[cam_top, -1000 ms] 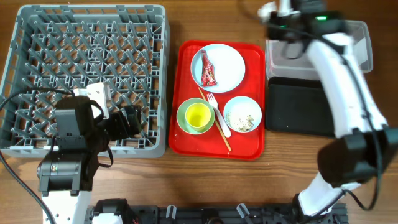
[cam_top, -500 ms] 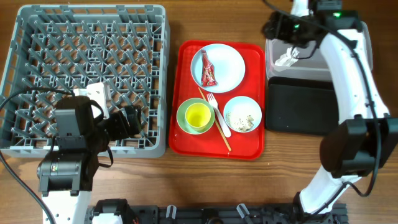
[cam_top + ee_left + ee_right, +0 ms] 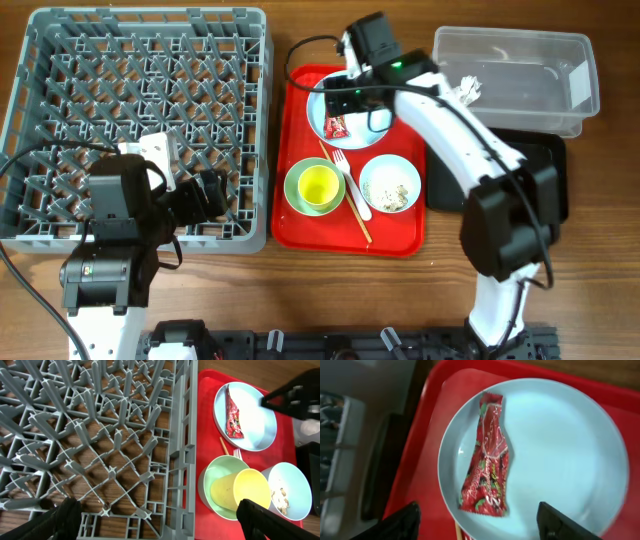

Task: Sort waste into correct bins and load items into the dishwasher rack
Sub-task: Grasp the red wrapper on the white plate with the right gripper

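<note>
Bright, even light; right-wrist blur

Right pincer (image 3: 476, 510) moved from clear tub (image 3: 510, 33) to above plate (image 3: 560, 460).

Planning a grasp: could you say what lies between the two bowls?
Overhead view: the white fork and wooden chopsticks lie between the green bowl and scraps bowl.

The dishwasher rack (image 3: 140, 120) sits left, with the serving tray (image 3: 300, 228) just right of it. On that tray the plate (image 3: 560, 455) lies far, bearing the wrapper (image 3: 487, 460). The near left bowl (image 3: 298, 198) holds the cup (image 3: 320, 184), and the near right bowl (image 3: 412, 170) holds food scraps (image 3: 392, 190). The fork (image 3: 358, 200) and chopsticks (image 3: 362, 228) lie between the bowls. Farther right, the plastic tub (image 3: 510, 35), with crumpled paper (image 3: 466, 90) inside, stands behind the shallow tray (image 3: 445, 188).
</note>
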Available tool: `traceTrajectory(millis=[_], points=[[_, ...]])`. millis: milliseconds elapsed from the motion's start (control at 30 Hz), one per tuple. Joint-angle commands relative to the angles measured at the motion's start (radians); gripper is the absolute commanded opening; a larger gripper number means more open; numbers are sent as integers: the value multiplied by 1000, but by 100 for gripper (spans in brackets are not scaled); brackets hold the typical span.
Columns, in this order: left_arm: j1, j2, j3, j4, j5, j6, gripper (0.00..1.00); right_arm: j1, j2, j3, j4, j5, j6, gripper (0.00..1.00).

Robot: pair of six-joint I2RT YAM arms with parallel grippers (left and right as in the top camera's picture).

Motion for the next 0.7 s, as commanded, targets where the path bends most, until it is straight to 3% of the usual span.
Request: traceTrajectory(millis=[0, 333, 500, 667], points=[[8, -1, 18, -2, -2, -8, 100, 27, 81, -7, 42, 52, 111, 71], [8, -1, 18, -8, -2, -8, 100, 29, 219, -7, 71, 74, 248, 63], [8, -1, 18, -8, -2, -8, 100, 29, 221, -7, 63, 70, 248, 31], [8, -1, 18, -7, -2, -8, 100, -4, 132, 5, 44, 77, 240, 15]])
